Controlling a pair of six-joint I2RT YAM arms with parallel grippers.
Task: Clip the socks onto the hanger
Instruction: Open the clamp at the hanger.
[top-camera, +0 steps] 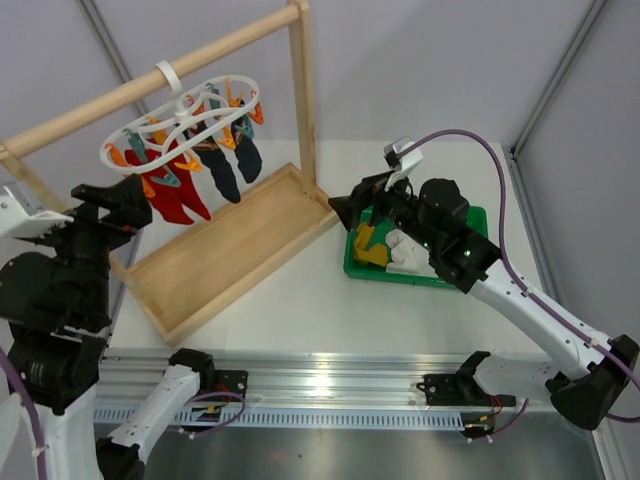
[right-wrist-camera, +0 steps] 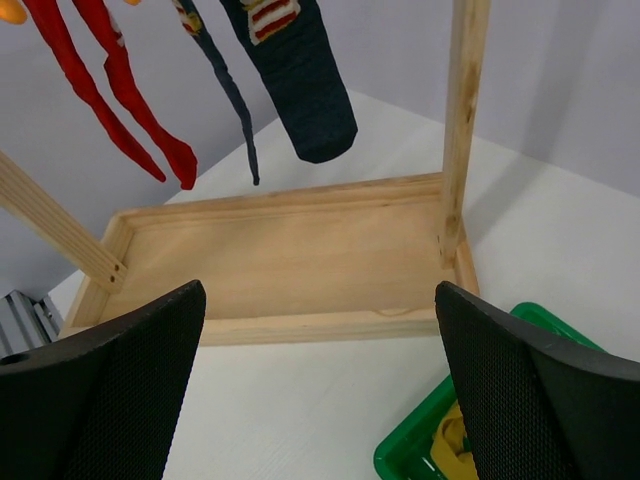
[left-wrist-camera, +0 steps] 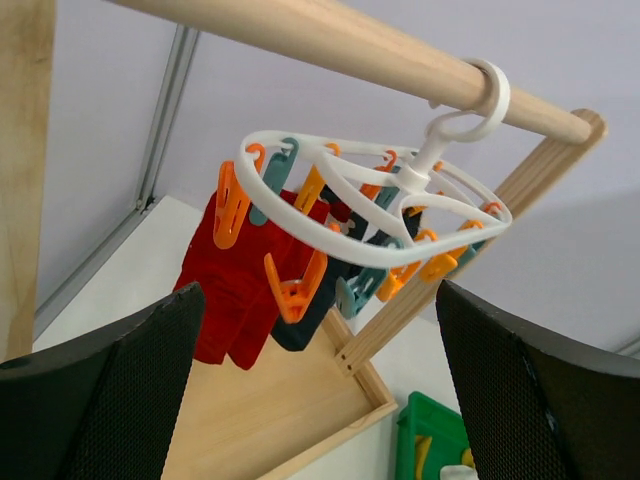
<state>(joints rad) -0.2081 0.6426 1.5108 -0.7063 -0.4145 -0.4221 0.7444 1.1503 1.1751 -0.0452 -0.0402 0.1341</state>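
Since the right claw (right-wrist-camera: 320,390) hangs wide open w/ the socks (top-camera: 372,248) just below-right of it in the green bin (top-camera: 400,277), drop straight, pinch one cuff only. Left claw (left-wrist-camera: 320,390) is open too, hanger (left-wrist-camera: 370,220) ahead.

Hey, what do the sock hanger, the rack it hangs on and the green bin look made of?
The hanger looks like smooth, slightly glossy white moulded plastic, its clips orange and teal plastic too. The rack is pale wood with visible grain, seemingly unvarnished. The bin is probably shiny green plastic.
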